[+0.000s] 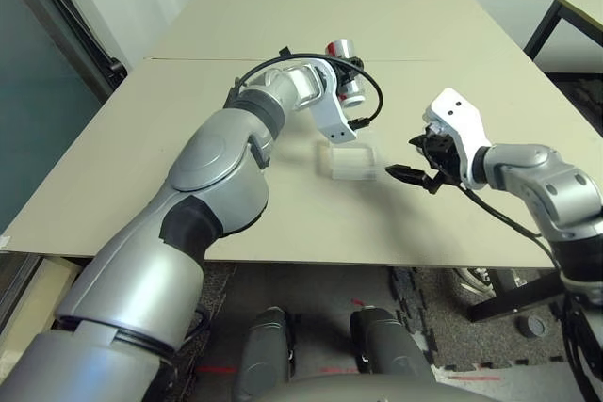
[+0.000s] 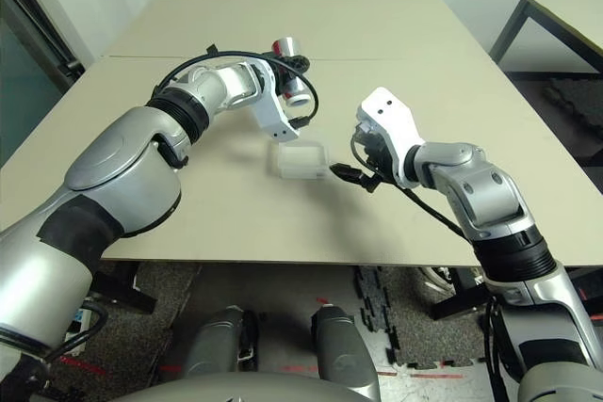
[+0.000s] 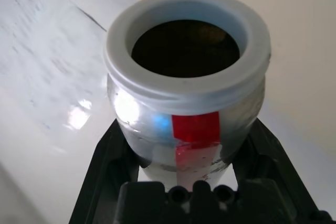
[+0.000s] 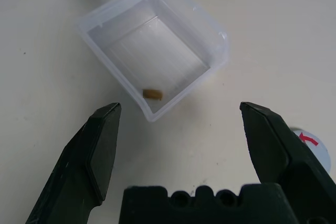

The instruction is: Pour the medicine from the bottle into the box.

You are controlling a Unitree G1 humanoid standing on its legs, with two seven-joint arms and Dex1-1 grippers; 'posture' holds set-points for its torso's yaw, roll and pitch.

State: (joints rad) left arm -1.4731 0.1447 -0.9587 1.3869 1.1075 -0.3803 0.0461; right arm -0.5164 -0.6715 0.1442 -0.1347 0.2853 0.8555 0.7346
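Observation:
My left gripper (image 1: 350,74) is shut on the bottle (image 1: 344,65), a silver cylinder with a red band, held in the air just beyond the box (image 1: 347,162). In the left wrist view the bottle (image 3: 186,77) has an open white-rimmed mouth with a dark inside, and black fingers (image 3: 105,150) press on both sides. The clear plastic box (image 4: 152,45) lies on the table with one small brown pill (image 4: 153,94) inside. My right gripper (image 1: 412,176) hovers open just right of the box, holding nothing.
A white round lid with a red arrow (image 4: 316,149) lies on the table beside my right gripper's finger. A black cable (image 1: 283,61) loops over my left wrist. A second table (image 1: 577,5) stands at the back right. The beige table (image 1: 188,120) has free room left of the box.

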